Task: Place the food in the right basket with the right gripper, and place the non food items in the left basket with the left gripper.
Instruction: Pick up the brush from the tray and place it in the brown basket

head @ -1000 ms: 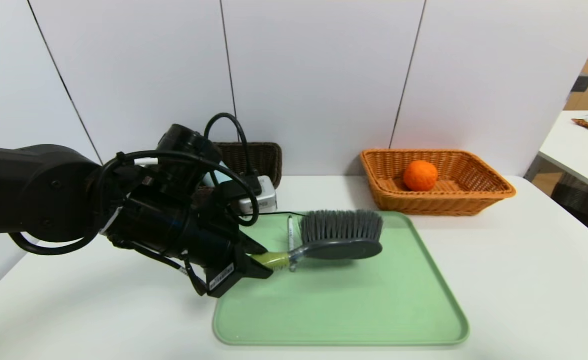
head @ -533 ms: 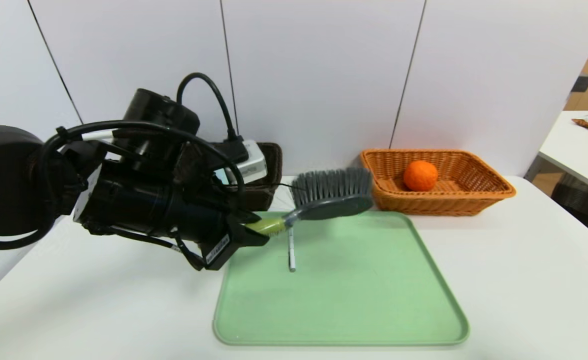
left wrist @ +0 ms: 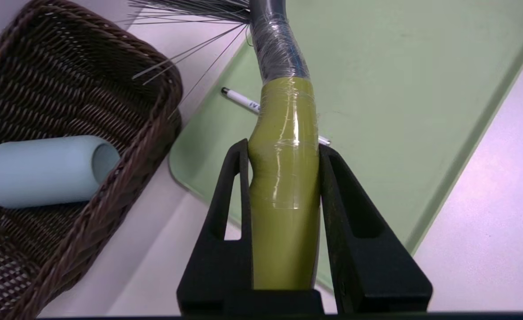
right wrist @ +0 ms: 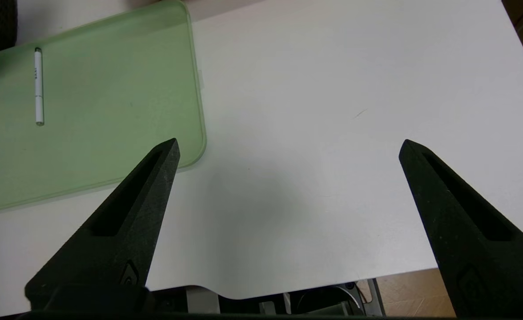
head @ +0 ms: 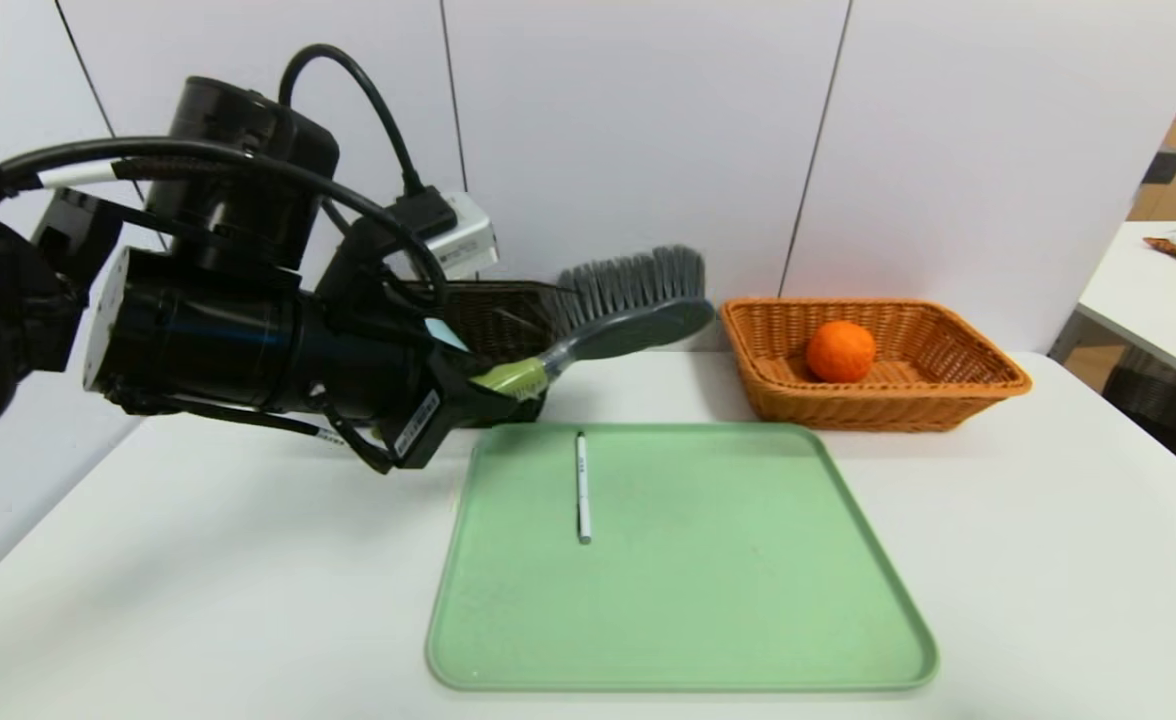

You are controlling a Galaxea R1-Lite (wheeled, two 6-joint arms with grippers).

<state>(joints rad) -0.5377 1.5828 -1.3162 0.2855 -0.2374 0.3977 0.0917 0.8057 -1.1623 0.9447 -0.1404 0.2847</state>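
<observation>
The left gripper (left wrist: 283,169) is clamped on the yellow-green handle of the brush (head: 638,310), one black finger pressed to each side of the grip. The brush sticks straight out ahead of the hand along the line the hand points, rising a little, with its grey bristled head at the far end and the bristles turned upward. It hangs clear in the air, touching neither the tray (head: 848,600) below nor anything else.

What the next move turns on is the dark wicker basket (head: 503,320), the left one. It sits beyond the hand and slightly to its outer side, lower than the brush, and from the head camera the handle crosses in front of its near rim while the bristled head overshoots it toward the orange basket (head: 948,395). So the brush's long axis runs across the basket's mouth rather than into it. I judge the hand will need to swing toward its own side, so the whole length lands inside. The wrist camera shows a pale blue tube (left wrist: 43,178) already lying in that basket, taking up some floor; how much room is left is hard to say, since the arm hides most of the basket from above.

A pen (head: 582,487) lies on the tray beneath and in front of the hand, lengthwise away from the robot, still to be sorted. The orange (head: 841,351) is in its basket.

The right gripper (right wrist: 288,151) waits spread wide over bare table (right wrist: 332,89) beside the tray, holding nothing.
</observation>
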